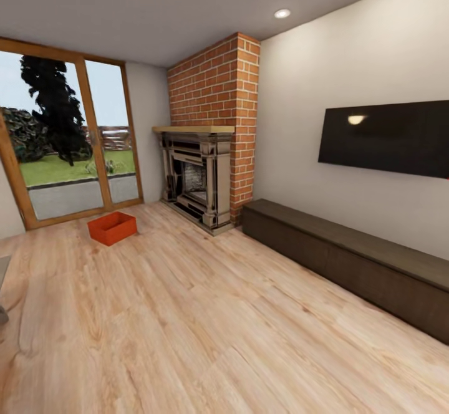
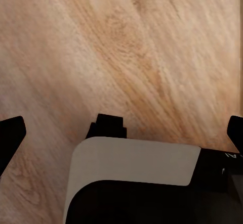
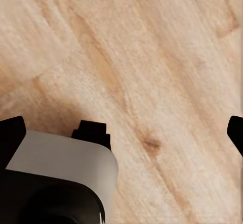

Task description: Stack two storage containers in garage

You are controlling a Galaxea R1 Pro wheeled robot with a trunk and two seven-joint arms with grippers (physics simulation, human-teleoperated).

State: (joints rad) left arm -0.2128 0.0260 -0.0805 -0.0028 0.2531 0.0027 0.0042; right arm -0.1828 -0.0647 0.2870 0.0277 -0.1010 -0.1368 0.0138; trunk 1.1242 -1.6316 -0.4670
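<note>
Across the room, near the glass doors (image 1: 68, 146), one red-orange bin (image 1: 112, 227) sits on the wood floor (image 1: 206, 327), left of the brick fireplace (image 1: 209, 152) and well apart from you. You are in the living room, and that bin is the one container you can see from the head camera; look for its twin as you go, since nothing here tells where it lies.

Your step, as I judge it, is the approach: drive toward the bin before either arm does anything. Head forward and to the left, keeping the long dark cabinet (image 1: 349, 264) under the TV (image 1: 386, 139) well off your right side. Stop with the bin centred ahead of you and square to its long walls, so both arms can reach opposite sides evenly.

Each wrist camera looks down at bare planks past the robot's body. The left gripper (image 2: 121, 133) has its dark fingertips at the far edges of its view, spread wide with nothing between them; the right gripper (image 3: 121, 133) stands the same way, wide apart and empty. Leave them so: the bin looks too broad for one jaw, so plan on pinching a wall or squeezing it between the arms.

Slow down near the glass, and tilt the head down so the rim stays in sight.
</note>
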